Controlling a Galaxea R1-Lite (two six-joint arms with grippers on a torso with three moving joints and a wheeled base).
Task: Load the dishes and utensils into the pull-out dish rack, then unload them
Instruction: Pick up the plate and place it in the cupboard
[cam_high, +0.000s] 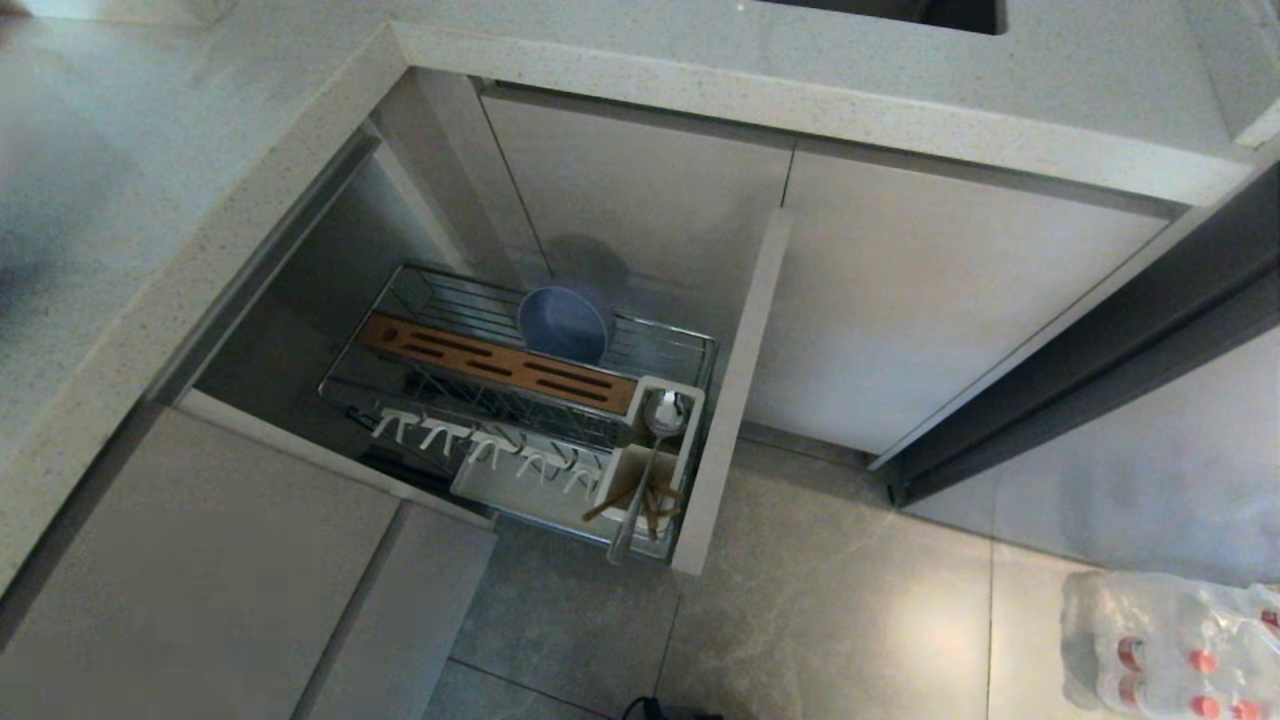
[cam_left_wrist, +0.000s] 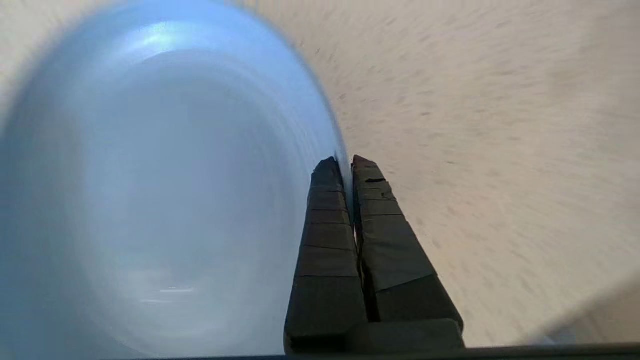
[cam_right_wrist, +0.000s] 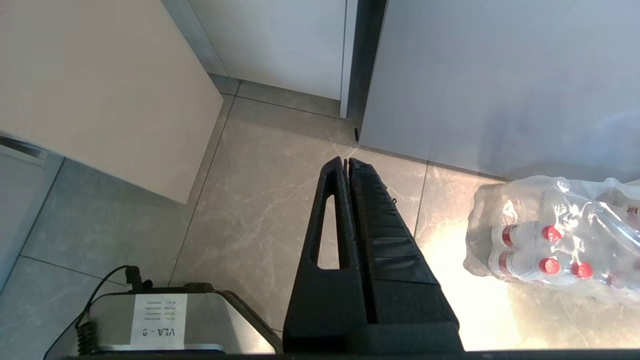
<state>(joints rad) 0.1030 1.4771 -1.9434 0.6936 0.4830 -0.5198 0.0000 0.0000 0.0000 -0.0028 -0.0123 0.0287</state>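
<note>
The left claw (cam_left_wrist: 348, 162) is clamped on the rim of a light-blue dish (cam_left_wrist: 150, 190), its fingers pinched tight, above a speckled bench (cam_left_wrist: 475, 125); plate or bowl, I cannot tell. The right claw (cam_right_wrist: 346, 161) hangs pressed together over the floor (cam_right_wrist: 260, 200), near a pack of bottles (cam_right_wrist: 555, 245). In the pull-out dish rack (cam_high: 660, 350), another blue dish (cam_high: 562, 325) stands at the back edge; the spoon (cam_high: 655, 440) and chopsticks (cam_high: 655, 505) sit in the white cup (cam_high: 620, 480) at its front corner.
</note>
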